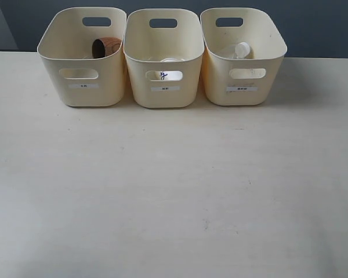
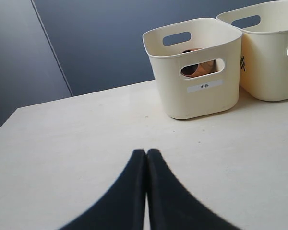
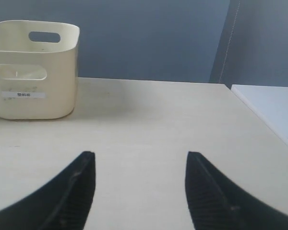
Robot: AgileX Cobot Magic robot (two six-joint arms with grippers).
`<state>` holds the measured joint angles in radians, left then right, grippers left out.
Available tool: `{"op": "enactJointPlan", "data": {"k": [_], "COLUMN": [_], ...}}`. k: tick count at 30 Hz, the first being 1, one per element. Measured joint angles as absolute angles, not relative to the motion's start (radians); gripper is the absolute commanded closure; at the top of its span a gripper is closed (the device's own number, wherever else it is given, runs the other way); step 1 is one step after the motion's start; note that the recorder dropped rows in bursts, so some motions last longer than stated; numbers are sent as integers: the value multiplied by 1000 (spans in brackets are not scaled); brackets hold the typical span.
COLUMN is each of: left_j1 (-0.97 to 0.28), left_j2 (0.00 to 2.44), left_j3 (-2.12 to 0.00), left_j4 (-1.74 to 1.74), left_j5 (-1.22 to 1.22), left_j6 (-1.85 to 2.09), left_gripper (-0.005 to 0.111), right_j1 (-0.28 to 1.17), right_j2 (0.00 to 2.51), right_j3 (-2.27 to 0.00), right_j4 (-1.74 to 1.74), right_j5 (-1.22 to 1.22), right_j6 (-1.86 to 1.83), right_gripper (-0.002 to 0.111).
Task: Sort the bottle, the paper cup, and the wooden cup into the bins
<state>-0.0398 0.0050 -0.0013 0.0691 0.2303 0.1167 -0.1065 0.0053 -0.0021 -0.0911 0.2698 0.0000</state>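
Three cream bins stand in a row at the back of the table: left bin, middle bin, right bin. The wooden cup lies on its side in the left bin and shows through that bin's handle cutout. The paper cup shows through the middle bin's cutout. The bottle lies in the right bin. Neither arm appears in the exterior view. My left gripper is shut with nothing in it, over bare table. My right gripper is open and holds nothing.
The light wooden table stretches in front of the bins. A dark blue wall stands behind them. The table's right edge shows in the right wrist view, with a white surface beyond it.
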Motion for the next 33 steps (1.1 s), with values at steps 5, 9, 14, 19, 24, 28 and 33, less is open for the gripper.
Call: {"op": "enactJointPlan", "data": {"k": [5, 9, 14, 19, 24, 28, 33], "left_j1": [-40, -40, -40, -40, -40, -40, -40], "left_j2": [5, 5, 5, 5, 5, 5, 5], "left_j3": [-1, -1, -1, -1, -1, -1, -1], "left_j4": [69, 69, 69, 69, 69, 69, 69], "left_j5": [230, 230, 230, 230, 230, 230, 230], "left_j6": [117, 117, 117, 117, 117, 117, 117], "left_gripper": [107, 107, 107, 107, 107, 107, 107], "right_j1": [-29, -51, -71, -65, -60, -60, -60], "right_j2": [5, 5, 5, 5, 5, 5, 5], "right_j3": [-2, -2, -2, -2, -2, -2, -2], "right_j4": [-93, -93, -93, -95, -95, -95, -93], "right_j5": [270, 270, 270, 270, 270, 270, 270], "right_j6": [0, 0, 0, 0, 0, 0, 0], "right_gripper": [54, 54, 54, 54, 54, 54, 54]}}
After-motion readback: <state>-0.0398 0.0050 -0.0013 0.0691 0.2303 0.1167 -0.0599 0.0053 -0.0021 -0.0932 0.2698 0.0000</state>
